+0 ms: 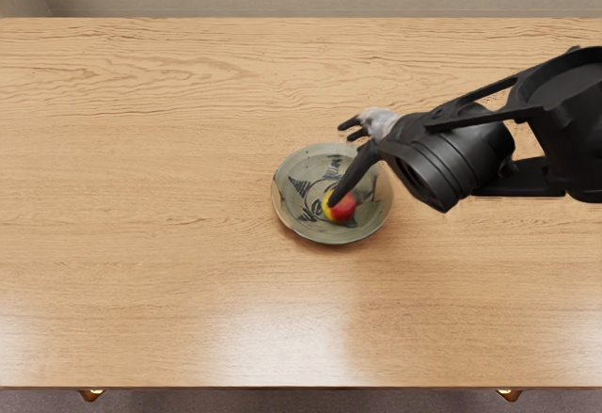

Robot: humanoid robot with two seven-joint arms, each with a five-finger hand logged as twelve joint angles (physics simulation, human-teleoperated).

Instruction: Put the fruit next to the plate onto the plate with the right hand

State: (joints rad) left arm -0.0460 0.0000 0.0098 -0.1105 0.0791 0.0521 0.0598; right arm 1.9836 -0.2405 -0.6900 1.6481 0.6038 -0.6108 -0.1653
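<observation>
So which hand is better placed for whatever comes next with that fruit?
Right: the right hand is over the plate, one finger reaching the fruit. No left arm shows.

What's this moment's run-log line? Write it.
right robot hand: open, over plate | fruit: on plate, at fingertip | left robot hand: not in view

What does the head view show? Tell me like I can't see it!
A small red-and-yellow fruit lies on a round plate on a wooden table. The right hand hangs over the plate, fingers spread, one reaching down to the fruit.
</observation>
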